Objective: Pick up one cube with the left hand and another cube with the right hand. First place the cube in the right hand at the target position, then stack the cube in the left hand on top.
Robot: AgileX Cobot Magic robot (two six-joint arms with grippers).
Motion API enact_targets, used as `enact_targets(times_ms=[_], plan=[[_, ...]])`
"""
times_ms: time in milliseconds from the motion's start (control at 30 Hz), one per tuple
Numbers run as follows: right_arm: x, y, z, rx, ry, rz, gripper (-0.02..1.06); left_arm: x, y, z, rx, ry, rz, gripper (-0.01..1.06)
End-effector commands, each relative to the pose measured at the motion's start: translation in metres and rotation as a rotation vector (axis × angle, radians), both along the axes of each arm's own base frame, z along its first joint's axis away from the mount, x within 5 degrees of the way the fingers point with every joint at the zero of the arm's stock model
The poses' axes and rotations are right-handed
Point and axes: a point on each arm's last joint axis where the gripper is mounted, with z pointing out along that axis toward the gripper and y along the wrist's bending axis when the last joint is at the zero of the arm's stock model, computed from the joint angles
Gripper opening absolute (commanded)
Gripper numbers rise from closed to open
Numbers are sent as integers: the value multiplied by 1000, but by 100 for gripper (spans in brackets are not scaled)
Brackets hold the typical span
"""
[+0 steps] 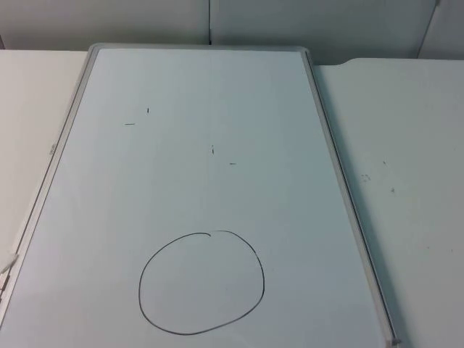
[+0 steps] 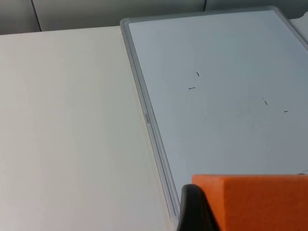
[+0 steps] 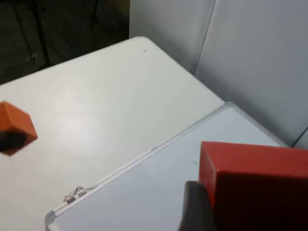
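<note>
An orange cube (image 2: 255, 202) is clamped by the left gripper (image 2: 202, 211), a red cube (image 3: 255, 185) by the right gripper (image 3: 199, 207); the circle (image 1: 201, 283) at 6 o'clock is unfilled, so placing and stacking remain.

White table (image 1: 406, 145) ending at the grey partition wall (image 1: 145, 22), with a framed whiteboard (image 1: 217, 94) lying flat on it, a hand-drawn black circle (image 1: 201, 283) at its near end and a few small pen ticks (image 1: 148, 110) further up.

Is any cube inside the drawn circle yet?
No: in the top view the drawn circle on the whiteboard holds no cube.
</note>
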Motion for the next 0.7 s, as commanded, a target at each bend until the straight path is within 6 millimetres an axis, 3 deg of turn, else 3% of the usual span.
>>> enact_targets(times_ms=[0, 33, 167, 200, 300, 333, 500, 667], plan=[[-11, -18, -29, 47, -5, -15, 0, 0, -1, 1, -10, -13, -4, 11], [-11, -18, -29, 47, -5, -15, 0, 0, -1, 1, -10, -13, -4, 11], [-27, -34, -84, 79, 69, 1, 0, 0, -1, 1, -13, -13, -5, 11], [-27, -34, -84, 79, 69, 1, 0, 0, -1, 1, -13, -13, -5, 11], [-35, -43, -127, 70, 155, -20, 0, 0, -1, 1, -14, -19, -5, 11], [-35, -43, -127, 70, 155, -20, 0, 0, -1, 1, -14, -19, -5, 11], [-37, -41, -186, 4, 231, -17, 0, 0, -1, 1, -16, -18, -5, 11], [-39, -40, -213, -4, 265, -8, 0, 0, -1, 1, -16, -18, -5, 11]])
